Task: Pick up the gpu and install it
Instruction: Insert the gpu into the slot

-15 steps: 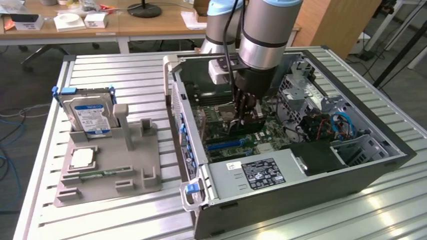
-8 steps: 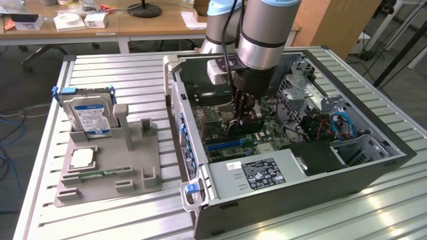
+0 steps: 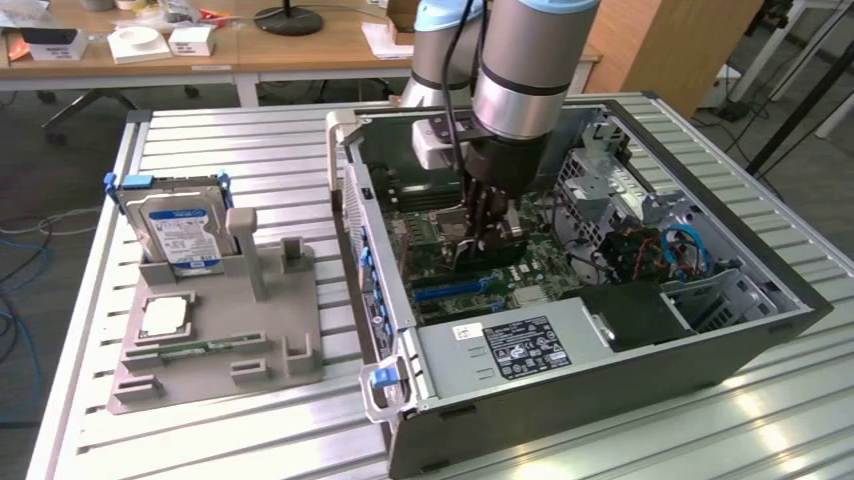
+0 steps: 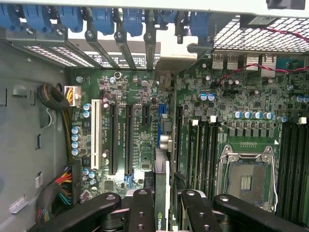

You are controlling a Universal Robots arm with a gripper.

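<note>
The fingers are clamping the gpu edge-on and are holding it inside the open computer case, close over the motherboard and roughly in line with the blue slot. If the card is tilting or sitting off the slot line, its lower edge is risking contact with the neighbouring black slots or the capacitors nearby. Pressing against such a jam is likely forcing the card to slip in the grip.
</note>
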